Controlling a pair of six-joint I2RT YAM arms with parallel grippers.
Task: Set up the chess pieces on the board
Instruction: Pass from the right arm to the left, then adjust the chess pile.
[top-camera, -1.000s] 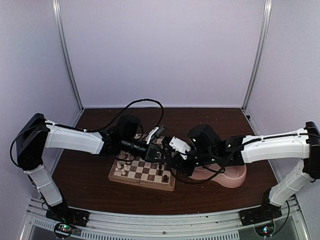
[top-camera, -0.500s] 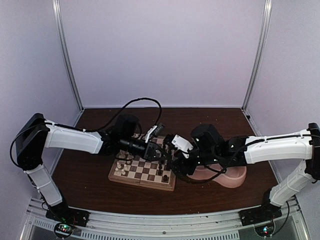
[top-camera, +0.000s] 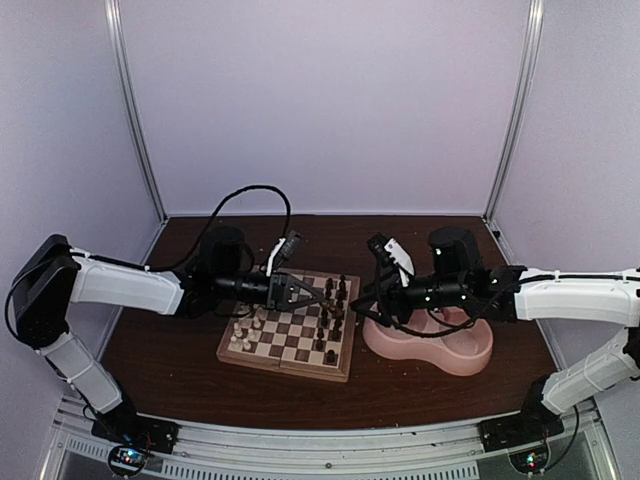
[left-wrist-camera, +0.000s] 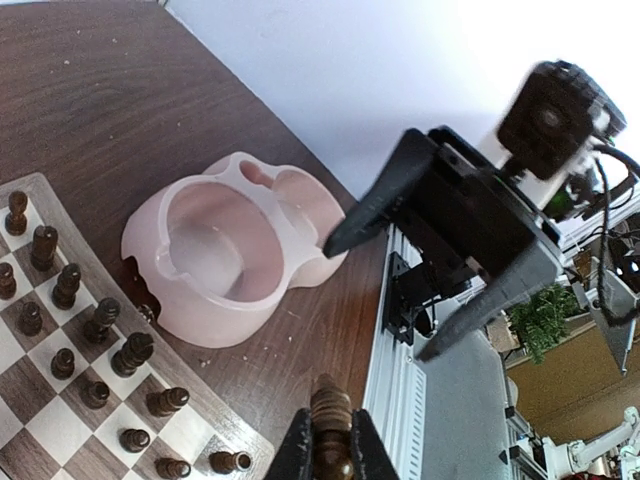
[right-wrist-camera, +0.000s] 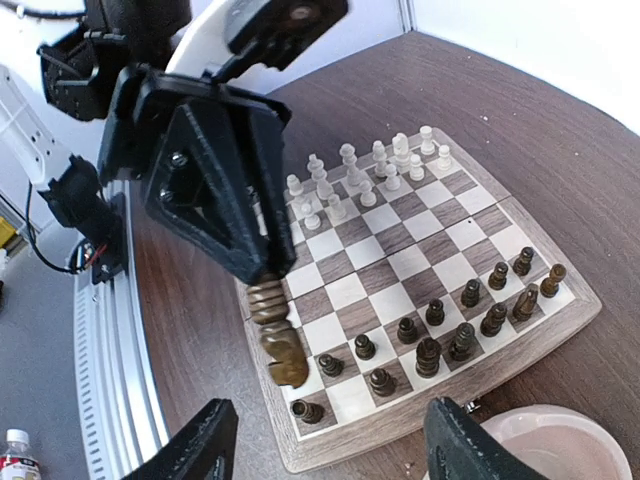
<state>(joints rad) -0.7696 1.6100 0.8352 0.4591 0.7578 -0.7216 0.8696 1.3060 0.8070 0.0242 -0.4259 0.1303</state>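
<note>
The left hand (right-wrist-camera: 262, 268) is clamping a dark piece (right-wrist-camera: 277, 345) by its top above the board (right-wrist-camera: 400, 262). The right hand (right-wrist-camera: 330, 450) is hanging nearby, fingers apart. Judging from this, lowering it straight down, base flat, onto a free square is avoiding knocking the standing dark pieces (right-wrist-camera: 428, 355).

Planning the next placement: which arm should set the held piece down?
Left. The left end effector is shut on a dark brown chess piece over the board; the right end effector is open and empty, by the pink bowl.
</note>
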